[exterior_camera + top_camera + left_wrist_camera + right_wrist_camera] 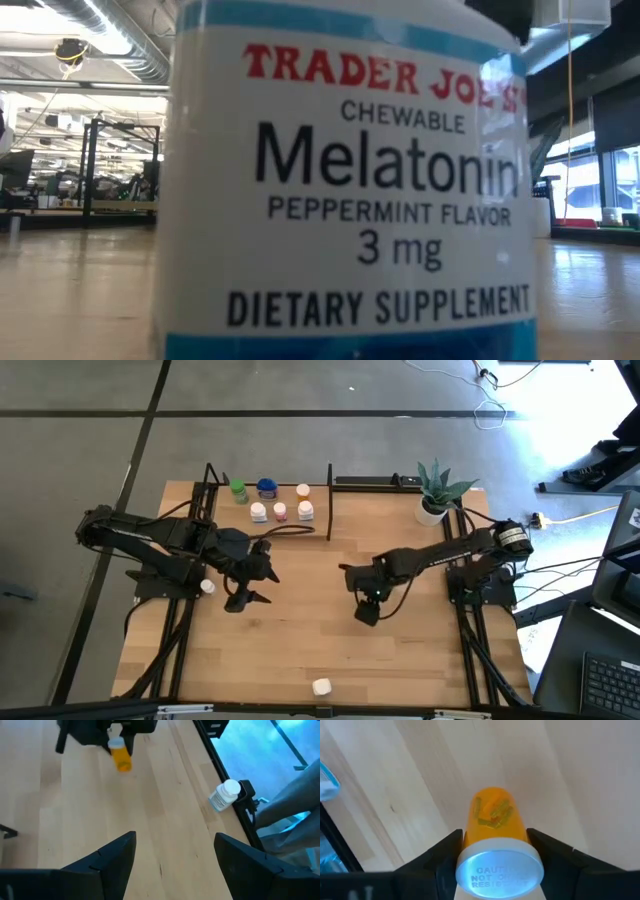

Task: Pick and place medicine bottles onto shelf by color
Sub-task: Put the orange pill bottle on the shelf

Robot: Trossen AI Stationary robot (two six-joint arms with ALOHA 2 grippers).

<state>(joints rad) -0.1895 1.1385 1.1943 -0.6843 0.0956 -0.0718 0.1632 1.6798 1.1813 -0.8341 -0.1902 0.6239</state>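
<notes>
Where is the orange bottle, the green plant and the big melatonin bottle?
orange bottle (495, 817): right wrist view, on its amber body.
green plant (440, 485): high view, on its leaves.
melatonin bottle (350, 200): low view, on its white label.

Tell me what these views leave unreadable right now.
- Low view: the melatonin bottle fills the frame, hiding both arms.
- High view: the right gripper covers its orange bottle.
- High view: shelf bottles too small to read.
- Left wrist view: the white bottle's label is blurred.

Orange bottle (495, 827) gripped, six bottles (270, 501) on shelf (318, 520)
</notes>
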